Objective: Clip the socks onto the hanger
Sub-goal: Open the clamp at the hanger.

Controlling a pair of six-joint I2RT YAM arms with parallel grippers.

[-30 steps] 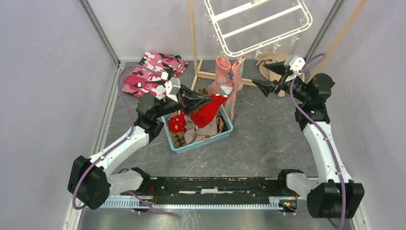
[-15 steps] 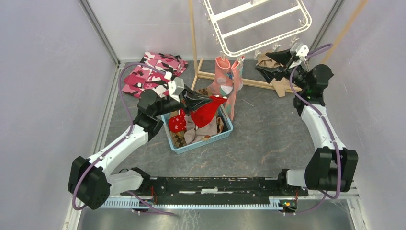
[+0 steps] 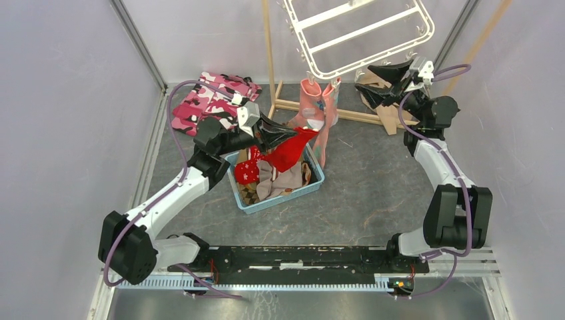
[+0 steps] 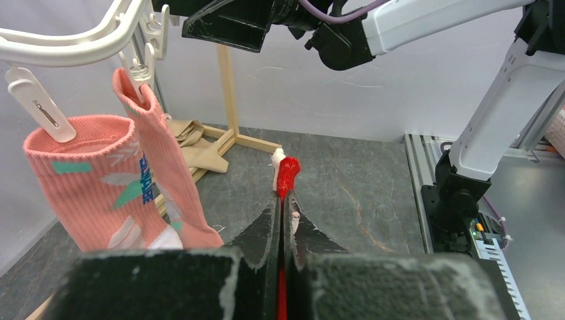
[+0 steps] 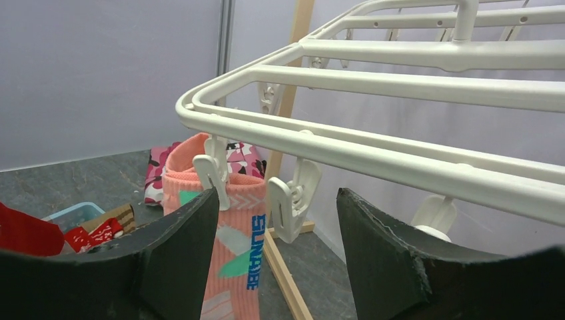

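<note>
The white hanger (image 3: 360,33) hangs at the back; its rim and clip pegs (image 5: 291,200) fill the right wrist view. Two salmon-pink socks (image 3: 318,110) hang clipped from its near-left corner, also seen in the left wrist view (image 4: 86,180) and the right wrist view (image 5: 233,227). My left gripper (image 3: 288,137) is shut on a red sock (image 3: 290,152), held above the basket; its red tip (image 4: 288,175) sticks out past the fingertips. My right gripper (image 3: 370,79) is open and empty, just under the hanger's near rim, a free peg between its fingers (image 5: 180,253).
A blue basket (image 3: 313,185) holds more socks, red with white marks (image 3: 245,172) and brown striped. A pink camouflage garment (image 3: 210,100) lies back left. A tan cloth (image 3: 373,90) lies by the wooden pole stand (image 3: 270,60). Pale walls stand close on both sides.
My right gripper has risen and moved back up to the hanger's near rim. My left gripper has held the red sock almost still.
</note>
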